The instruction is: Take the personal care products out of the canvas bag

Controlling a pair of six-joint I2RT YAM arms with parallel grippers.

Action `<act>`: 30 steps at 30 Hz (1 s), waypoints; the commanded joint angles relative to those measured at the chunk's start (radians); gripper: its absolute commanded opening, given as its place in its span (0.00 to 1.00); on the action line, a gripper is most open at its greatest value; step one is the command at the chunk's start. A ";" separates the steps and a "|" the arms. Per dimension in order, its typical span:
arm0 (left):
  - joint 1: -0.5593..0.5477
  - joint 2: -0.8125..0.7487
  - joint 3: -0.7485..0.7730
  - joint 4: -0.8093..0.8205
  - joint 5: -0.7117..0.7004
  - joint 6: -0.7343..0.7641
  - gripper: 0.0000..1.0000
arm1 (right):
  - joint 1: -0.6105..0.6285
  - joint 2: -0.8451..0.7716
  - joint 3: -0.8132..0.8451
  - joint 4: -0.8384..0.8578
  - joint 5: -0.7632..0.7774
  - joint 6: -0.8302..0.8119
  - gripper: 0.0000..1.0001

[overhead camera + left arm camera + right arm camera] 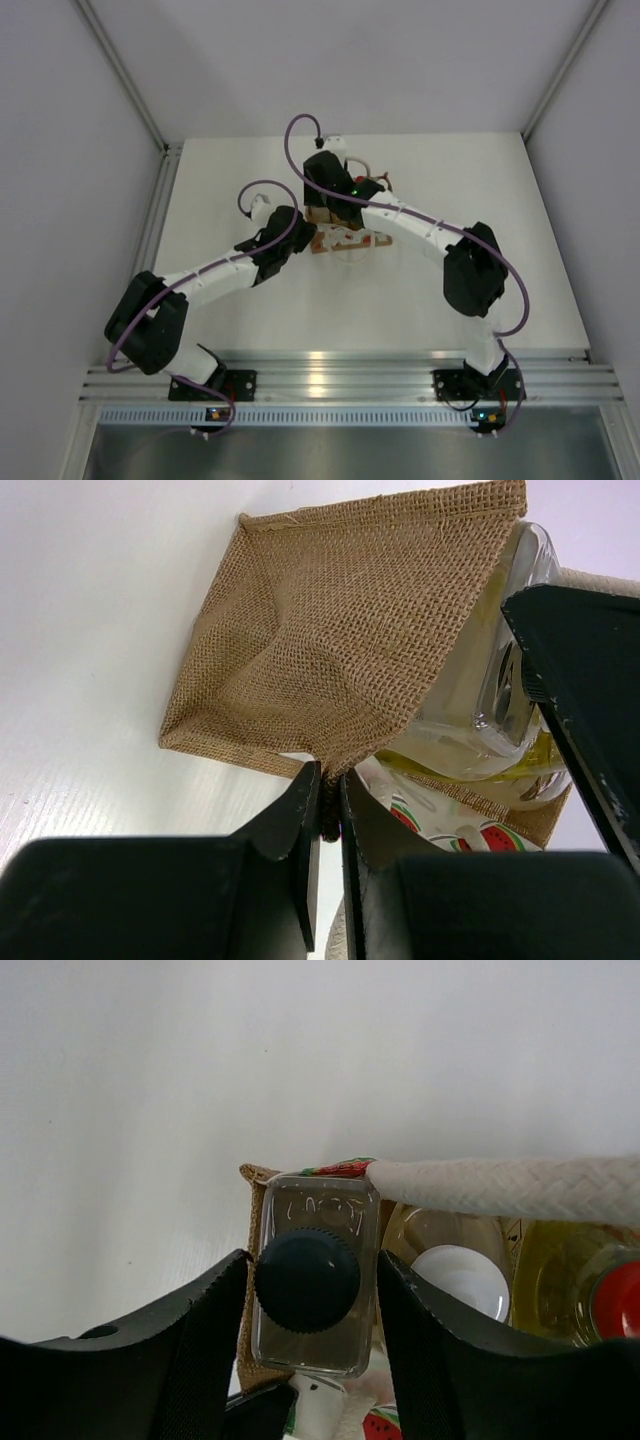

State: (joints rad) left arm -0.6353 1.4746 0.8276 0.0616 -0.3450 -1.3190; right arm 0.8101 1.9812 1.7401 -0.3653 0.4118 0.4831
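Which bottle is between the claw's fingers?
The clear bottle with the dark cap, between the right gripper's fingers. The white-capped bottle and red-capped bottle sit beside it.

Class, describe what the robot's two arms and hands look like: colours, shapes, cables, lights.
Both the left arm and right arm have white links between bulky black joint housings, and a purple cable loops along each. A small green light glows near the right wrist. The left hand and right hand are matte black, each with two flat, tapering fingers.
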 commanded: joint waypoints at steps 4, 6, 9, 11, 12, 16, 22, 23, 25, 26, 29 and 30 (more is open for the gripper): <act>-0.004 0.030 -0.053 -0.031 0.100 0.035 0.00 | 0.046 0.057 0.078 -0.058 0.102 0.020 0.53; -0.004 0.027 -0.056 -0.028 0.101 0.032 0.00 | 0.050 0.085 0.117 -0.092 0.111 0.022 0.52; 0.000 0.021 -0.067 -0.014 0.103 0.033 0.00 | 0.058 0.126 0.142 -0.113 0.134 0.031 0.53; 0.003 0.021 -0.067 -0.016 0.104 0.040 0.00 | 0.058 0.140 0.141 -0.112 0.136 0.040 0.54; 0.003 0.020 -0.067 -0.016 0.106 0.041 0.00 | 0.058 0.145 0.139 -0.113 0.136 0.046 0.54; 0.008 0.020 -0.065 -0.014 0.106 0.047 0.00 | 0.060 0.159 0.139 -0.113 0.117 0.057 0.59; 0.013 0.033 -0.059 -0.008 0.121 0.053 0.00 | 0.069 0.160 0.138 -0.112 0.102 0.066 0.64; 0.014 0.036 -0.059 -0.009 0.124 0.055 0.00 | 0.070 0.157 0.130 -0.112 0.105 0.071 0.63; 0.016 0.039 -0.059 -0.006 0.127 0.055 0.00 | 0.075 0.154 0.124 -0.112 0.125 0.074 0.61; 0.017 0.038 -0.059 -0.006 0.129 0.055 0.00 | 0.077 0.153 0.118 -0.113 0.130 0.077 0.53; 0.019 0.036 -0.059 -0.005 0.132 0.053 0.00 | 0.081 0.154 0.111 -0.113 0.131 0.080 0.51; 0.019 0.038 -0.059 -0.005 0.132 0.053 0.00 | 0.080 0.157 0.110 -0.113 0.131 0.078 0.49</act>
State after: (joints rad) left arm -0.6094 1.4746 0.7982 0.1318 -0.2855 -1.2835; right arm 0.8509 2.0922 1.8660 -0.4374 0.5865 0.5243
